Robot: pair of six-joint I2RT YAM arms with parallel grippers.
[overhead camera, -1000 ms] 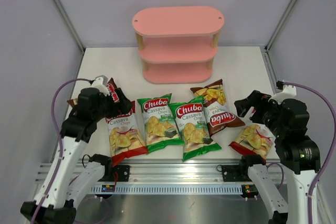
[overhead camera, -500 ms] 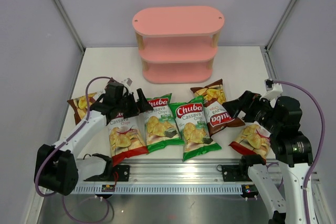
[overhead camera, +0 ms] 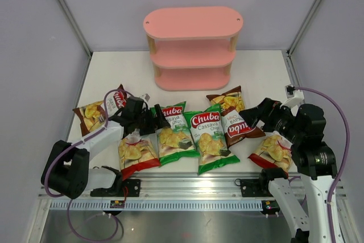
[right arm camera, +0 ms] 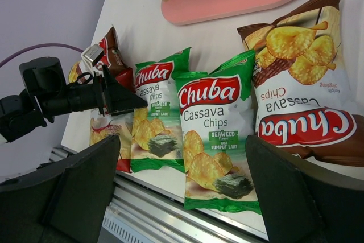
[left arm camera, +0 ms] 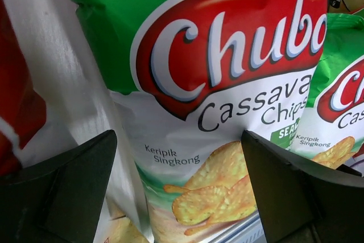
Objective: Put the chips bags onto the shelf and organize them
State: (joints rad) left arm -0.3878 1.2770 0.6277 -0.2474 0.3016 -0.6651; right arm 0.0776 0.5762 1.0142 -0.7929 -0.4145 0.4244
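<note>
6 chips bags [overhead camera: 211, 140] flat on surface [overhead camera: 261, 78]. L end effector [overhead camera: 158, 119] spread wide, low over green bag [overhead camera: 172, 135] logo, red bag [overhead camera: 136, 151] just beside. R end effector [overhead camera: 254, 116] spread wide too, brown bag [overhead camera: 234, 119] just ahead; shelf [overhead camera: 193, 55] well beyond both.

Bright, even overhead light, faint shadows; my left wrist view blurs close up, sheen streaking the green bag [left arm camera: 102, 27].

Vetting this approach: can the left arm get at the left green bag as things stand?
Probably yes. The left gripper is open just over the left green bag, at its top end, with nothing lying on it. The red bag beside it is close to one finger and might get snagged.
</note>
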